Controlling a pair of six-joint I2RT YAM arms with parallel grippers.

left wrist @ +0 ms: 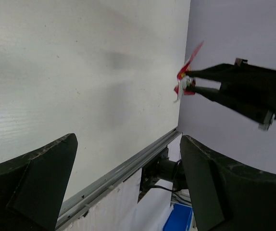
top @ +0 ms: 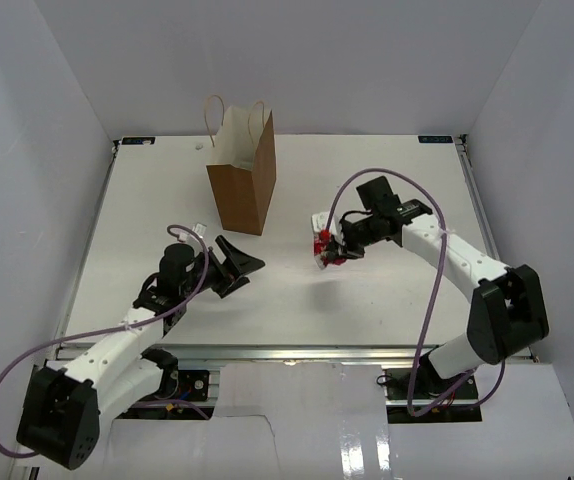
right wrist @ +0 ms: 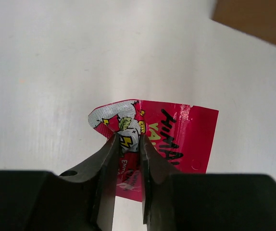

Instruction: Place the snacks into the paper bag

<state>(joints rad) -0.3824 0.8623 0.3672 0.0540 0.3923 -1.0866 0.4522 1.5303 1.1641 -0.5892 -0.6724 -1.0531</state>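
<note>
The brown paper bag [top: 244,175] stands upright at the back of the table, mouth open, two cord handles up. My right gripper [top: 329,253] is shut on a red-pink snack packet [right wrist: 174,139] and holds it above the table, right of the bag. The packet also shows in the top view [top: 325,250] and the left wrist view [left wrist: 185,83]. My left gripper [top: 245,266] is open and empty, well above the table in front of the bag. No other packets are in view.
A corner of the bag [right wrist: 258,21] shows at the top right of the right wrist view. The table's metal front rail [left wrist: 123,175] runs below the left fingers. White walls enclose the table on three sides.
</note>
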